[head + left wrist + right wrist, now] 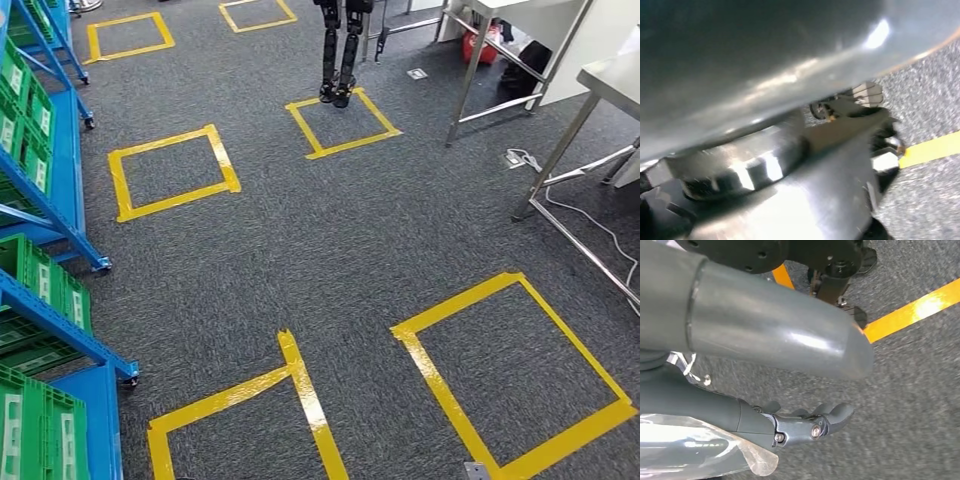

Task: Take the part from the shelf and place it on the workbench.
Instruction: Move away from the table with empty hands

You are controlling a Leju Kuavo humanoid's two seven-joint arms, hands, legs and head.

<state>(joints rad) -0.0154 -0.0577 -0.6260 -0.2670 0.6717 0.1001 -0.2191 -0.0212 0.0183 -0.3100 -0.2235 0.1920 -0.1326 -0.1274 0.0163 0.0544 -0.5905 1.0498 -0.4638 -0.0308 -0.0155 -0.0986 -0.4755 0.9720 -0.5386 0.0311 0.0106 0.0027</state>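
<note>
Dark grey carpet (302, 250) carries yellow tape squares (172, 172); blue racks (68, 180) hold green crates (38, 275); white metal-legged tables (604, 80) stand opposite.

Grey carpet floor (302, 260): yellow tape squares (172, 170); blue shelf (68, 180) standing left.

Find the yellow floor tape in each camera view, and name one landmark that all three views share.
Head view: squares of yellow tape across the floor, the nearest at lower right.
Left wrist view: yellow tape at the right edge.
Right wrist view: yellow tape across the upper right.
Shared landmark: the grey carpet.
</note>
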